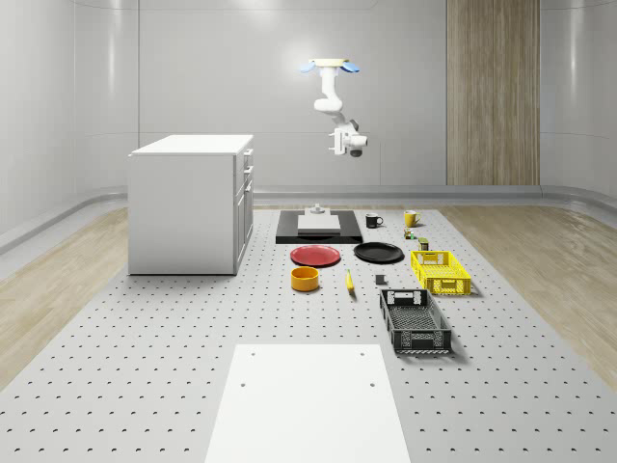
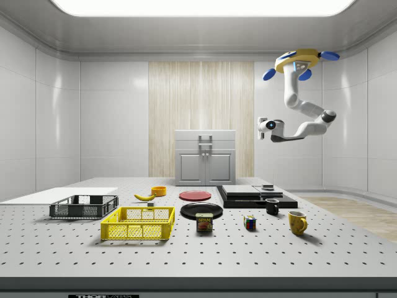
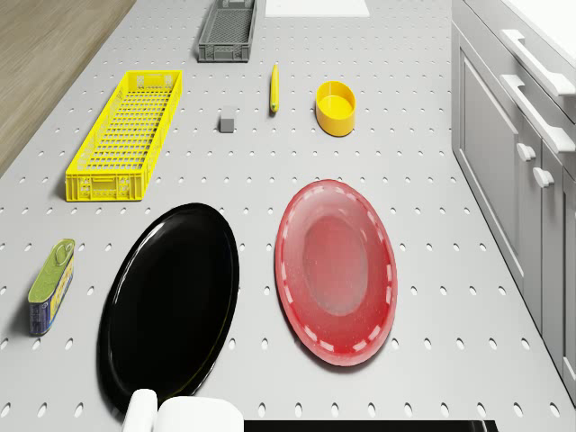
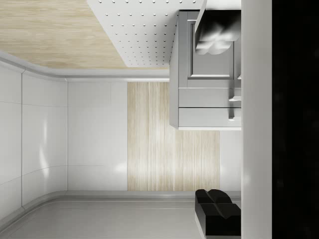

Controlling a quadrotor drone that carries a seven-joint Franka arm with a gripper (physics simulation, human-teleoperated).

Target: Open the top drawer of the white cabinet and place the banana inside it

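The white cabinet point(image 1: 188, 204) stands at the whole-scene view's left, its drawers facing the table's middle. Its top drawer point(image 2: 205, 138) is closed. The yellow banana point(image 1: 349, 282) lies on the table beside an orange bowl point(image 1: 305, 279); it is also seen in the drone view point(image 3: 274, 88) and the side view point(image 2: 144, 197). My drone point(image 1: 328, 66) hovers high over the black platform point(image 1: 318, 227). The gripper point(image 1: 337, 145) hangs in the air about level with the cabinet top, well off its front, and points at it point(image 2: 265, 126). In the wrist view the gripper point(image 4: 218, 122) is open and empty, with the cabinet front point(image 4: 204, 94) between its fingers.
A red plate point(image 3: 336, 270) and a black plate point(image 3: 171, 301) lie below the drone. A yellow crate point(image 1: 441, 271), a black crate point(image 1: 415, 321), a can point(image 3: 51, 285), a small cube point(image 3: 227, 123) and two mugs point(image 1: 412, 218) sit on the table. A white panel point(image 1: 307, 400) lies at the near edge.
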